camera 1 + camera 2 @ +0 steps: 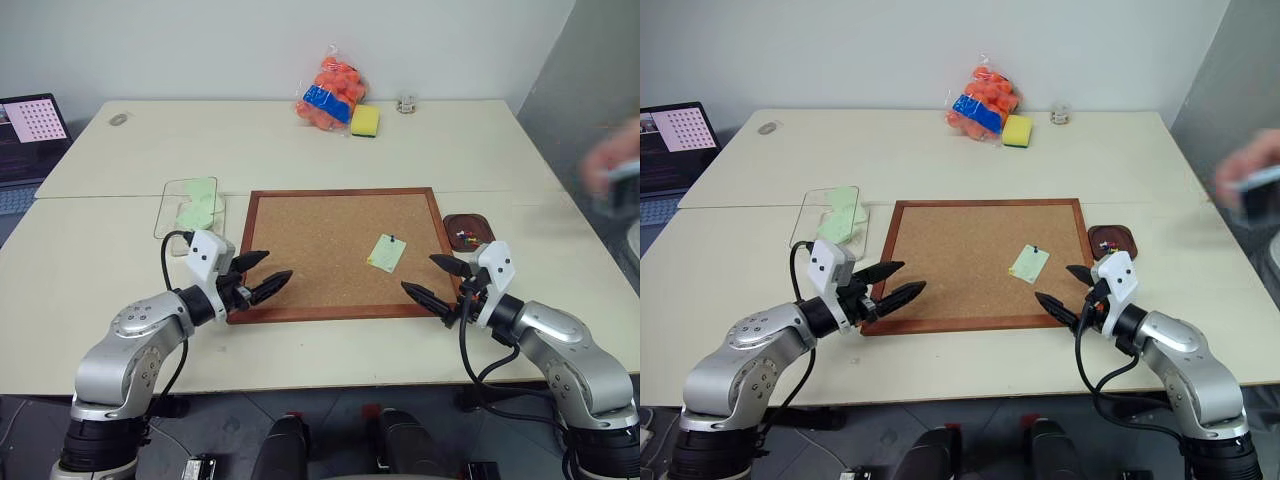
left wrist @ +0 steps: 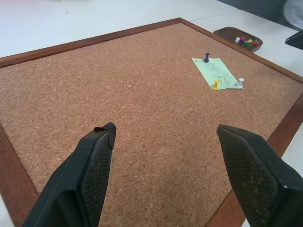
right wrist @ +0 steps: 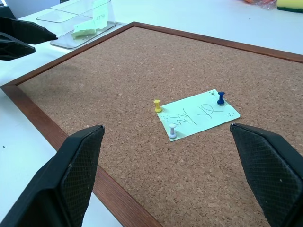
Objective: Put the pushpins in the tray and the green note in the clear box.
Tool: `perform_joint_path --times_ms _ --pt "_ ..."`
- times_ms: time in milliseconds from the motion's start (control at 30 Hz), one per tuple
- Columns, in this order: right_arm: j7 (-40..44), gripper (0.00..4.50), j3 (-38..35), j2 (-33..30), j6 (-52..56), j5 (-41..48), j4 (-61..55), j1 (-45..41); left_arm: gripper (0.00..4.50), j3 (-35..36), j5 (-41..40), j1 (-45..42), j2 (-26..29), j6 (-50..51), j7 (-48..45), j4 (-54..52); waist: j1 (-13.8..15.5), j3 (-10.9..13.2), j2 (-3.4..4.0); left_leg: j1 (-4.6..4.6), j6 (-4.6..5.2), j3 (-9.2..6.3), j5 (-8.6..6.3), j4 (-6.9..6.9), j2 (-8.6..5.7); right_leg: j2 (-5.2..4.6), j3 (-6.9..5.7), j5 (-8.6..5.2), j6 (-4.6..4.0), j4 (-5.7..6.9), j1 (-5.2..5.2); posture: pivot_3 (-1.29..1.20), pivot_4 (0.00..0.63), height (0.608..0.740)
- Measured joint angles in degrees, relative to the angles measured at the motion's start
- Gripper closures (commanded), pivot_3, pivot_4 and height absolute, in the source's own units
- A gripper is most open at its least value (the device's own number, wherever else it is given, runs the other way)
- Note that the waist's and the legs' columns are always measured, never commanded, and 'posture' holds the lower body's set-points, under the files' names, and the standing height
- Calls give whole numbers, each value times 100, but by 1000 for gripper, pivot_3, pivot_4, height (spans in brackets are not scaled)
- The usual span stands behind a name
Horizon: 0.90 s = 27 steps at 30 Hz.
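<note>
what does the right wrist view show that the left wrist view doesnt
Right wrist view: the clear box with green paper already inside, the left gripper beside the board, and a yellow sponge at the edge.

Left wrist view: the tray holding several pushpins.

Both: the corkboard and the green note on it, with a blue pin, yellow pin and white pin stuck at its edges; each view's own gripper is open.

Office or lab: pale tables, laptop, corkboard.
</note>
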Motion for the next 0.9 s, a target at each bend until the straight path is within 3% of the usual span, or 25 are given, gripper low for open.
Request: perform_joint_path --times_ms 867,900 --pt "-194 0 -18 29 -122 -14 96 -59 898 -3 -28 -54 -35 -1 6 71 0 0 0 0 0 1 0 0 0 0 1 0 0 1 0 0 150 740" --pt "-203 0 -18 34 -128 -21 129 -66 1061 -4 -28 -69 -36 -2 3 76 0 0 0 0 0 2 0 0 0 0 1 0 0 1 0 0 150 740"
